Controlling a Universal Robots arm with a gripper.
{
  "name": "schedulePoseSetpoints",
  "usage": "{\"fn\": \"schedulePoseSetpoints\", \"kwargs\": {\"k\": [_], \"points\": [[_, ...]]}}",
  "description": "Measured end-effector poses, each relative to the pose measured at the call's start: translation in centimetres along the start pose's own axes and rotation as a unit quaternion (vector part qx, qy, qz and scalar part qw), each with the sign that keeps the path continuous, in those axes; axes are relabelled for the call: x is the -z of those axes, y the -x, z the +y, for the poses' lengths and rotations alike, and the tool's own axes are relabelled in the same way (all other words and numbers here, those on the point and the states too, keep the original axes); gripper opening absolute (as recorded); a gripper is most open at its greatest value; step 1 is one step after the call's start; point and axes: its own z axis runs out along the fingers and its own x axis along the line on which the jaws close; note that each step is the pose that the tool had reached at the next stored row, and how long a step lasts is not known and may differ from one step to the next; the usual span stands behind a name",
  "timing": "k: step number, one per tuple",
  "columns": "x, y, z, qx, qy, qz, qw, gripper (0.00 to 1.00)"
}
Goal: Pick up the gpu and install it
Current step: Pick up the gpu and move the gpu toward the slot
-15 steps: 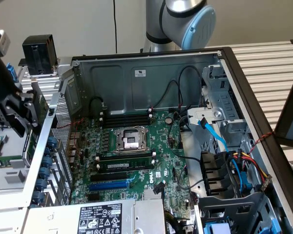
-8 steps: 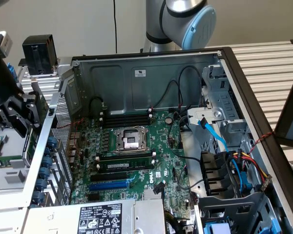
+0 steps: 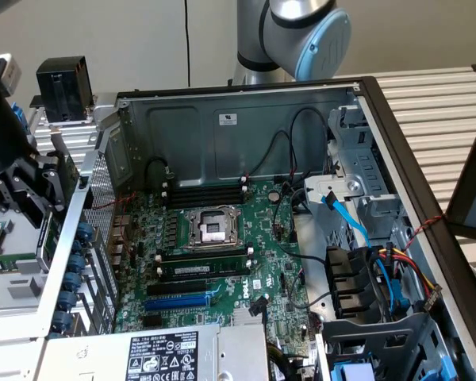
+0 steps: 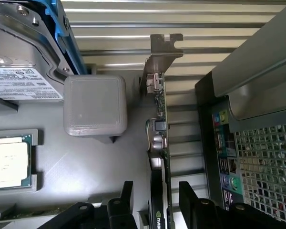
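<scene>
- Hanging at the exterior view's left, just outside the open silver metal computer case (image 3: 365, 159), the arm's black gripper (image 3: 36, 190) sits beside the case's perforated rear wall. Inside lies the large green motherboard (image 3: 222, 238), and no card stands in its long blue slot (image 3: 178, 302).
- From the wrist view, the gpu (image 4: 160, 129), a short green card with a silver metal end bracket and a black shroud, stands on edge on the grey bench (image 4: 86, 181), near the case's rear wall.
- Its long axis runs straight away from the wrist, with the bracket at the far end and the shroud end between the two black fingers (image 4: 127, 200).
- The fingers are spread wide, one facing each flat side of the card, with a gap on either side; nothing is grasped.
- By my judgement, the line between the fingers crosses the card's thin side squarely.
- A grey rounded cube (image 4: 95, 105) stands just beside the card.
</scene>
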Motion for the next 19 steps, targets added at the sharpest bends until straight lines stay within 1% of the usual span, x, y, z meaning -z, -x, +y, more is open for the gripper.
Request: {"fn": "schedulePoseSetpoints", "kwargs": {"k": [1, 2, 3, 4, 5, 8, 9, 12, 16, 19], "points": [[-0.02, 0.06, 0.00, 0.001, -0.0060, 0.0005, 1.0000, 0.51], [-0.04, 0.12, 0.01, 0.001, -0.0107, 0.0006, 0.9999, 0.51], [-0.08, 0.22, 0.01, 0.002, -0.0140, 0.0013, 0.9999, 0.51], [-0.12, 0.29, 0.01, 0.002, -0.0167, 0.0027, 0.9999, 0.51], [-0.14, 0.33, 0.02, 0.003, -0.0188, 0.0041, 0.9998, 0.51], [-0.27, 0.35, 0.07, 0.005, -0.0243, 0.0080, 0.9997, 0.51], [-0.31, 0.34, 0.08, 0.007, -0.0256, 0.0092, 0.9996, 0.51], [-0.43, 0.33, 0.17, 0.011, -0.0276, 0.0110, 0.9995, 0.51], [-0.51, 0.35, 0.25, 0.020, -0.0270, 0.0129, 0.9994, 0.51], [-0.58, 0.63, 0.33, 0.024, -0.0265, 0.0135, 0.9993, 0.51]]}}
